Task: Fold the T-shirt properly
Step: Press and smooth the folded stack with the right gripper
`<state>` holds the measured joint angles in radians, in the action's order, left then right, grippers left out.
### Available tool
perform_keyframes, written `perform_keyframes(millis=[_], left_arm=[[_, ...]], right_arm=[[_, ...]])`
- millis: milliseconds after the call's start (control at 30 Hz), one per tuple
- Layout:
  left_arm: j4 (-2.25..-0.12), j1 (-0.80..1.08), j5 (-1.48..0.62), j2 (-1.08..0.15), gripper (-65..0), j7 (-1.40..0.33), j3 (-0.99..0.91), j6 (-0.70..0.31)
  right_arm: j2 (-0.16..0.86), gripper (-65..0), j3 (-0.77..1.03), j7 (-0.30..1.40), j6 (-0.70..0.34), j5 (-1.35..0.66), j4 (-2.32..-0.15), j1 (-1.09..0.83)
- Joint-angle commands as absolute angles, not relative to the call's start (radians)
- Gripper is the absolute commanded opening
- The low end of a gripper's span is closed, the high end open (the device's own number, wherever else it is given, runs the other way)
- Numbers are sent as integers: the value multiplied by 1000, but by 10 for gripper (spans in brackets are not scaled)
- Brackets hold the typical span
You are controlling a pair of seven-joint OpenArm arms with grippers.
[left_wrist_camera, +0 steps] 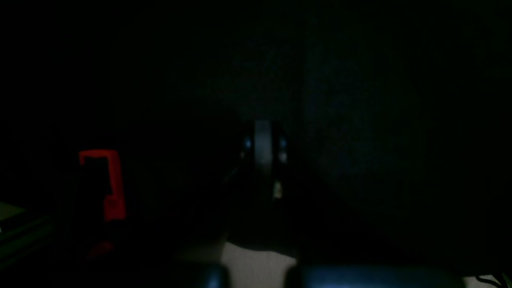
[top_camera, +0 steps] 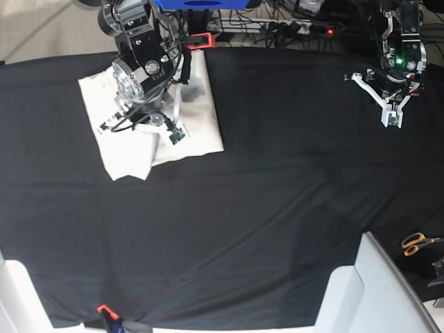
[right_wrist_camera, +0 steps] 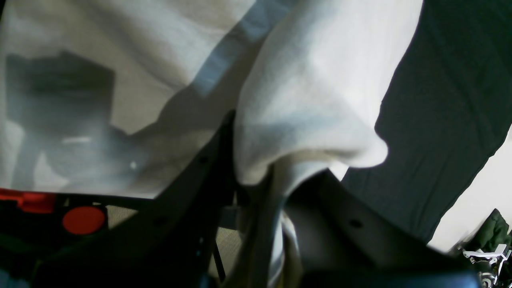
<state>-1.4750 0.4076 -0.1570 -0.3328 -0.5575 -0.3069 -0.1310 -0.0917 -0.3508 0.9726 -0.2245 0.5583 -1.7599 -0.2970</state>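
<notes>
The cream T-shirt [top_camera: 201, 125] lies as a folded bundle at the back left of the black table cloth [top_camera: 277, 180]. My right gripper [top_camera: 143, 125] is low over its left half. In the right wrist view the right gripper [right_wrist_camera: 272, 188] is shut on a raised fold of the T-shirt [right_wrist_camera: 312, 88], which drapes over the fingers. My left gripper [top_camera: 393, 119] hangs at the back right, far from the shirt, over bare cloth. The left wrist view is very dark; the left gripper [left_wrist_camera: 264, 140] shows there shut, holding nothing.
Orange-handled scissors [top_camera: 418, 243] lie at the right edge. A white bin [top_camera: 361, 291] stands at the front right corner. A red clip [top_camera: 104, 309] sits on the front edge. Cables and a power strip [top_camera: 298, 28] run along the back.
</notes>
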Motion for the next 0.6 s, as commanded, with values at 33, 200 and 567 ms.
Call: perform_keyframes(millis=[33,200,567], left_arm=[[-1488,406,-153,-348,-650,-542,-314,-127],[-1488,406,-153,-348,-650,-542,-314,-127],[-1419,380,-153,-348,-650,-542,-314,-127]], right_arm=[[-102,-641,-354,964,-225,565,-1773,-291],[-97,-492,-355,974,-228,453,-1774,-291],[-96,-353,-397,974,-252,257,-1765,-286]])
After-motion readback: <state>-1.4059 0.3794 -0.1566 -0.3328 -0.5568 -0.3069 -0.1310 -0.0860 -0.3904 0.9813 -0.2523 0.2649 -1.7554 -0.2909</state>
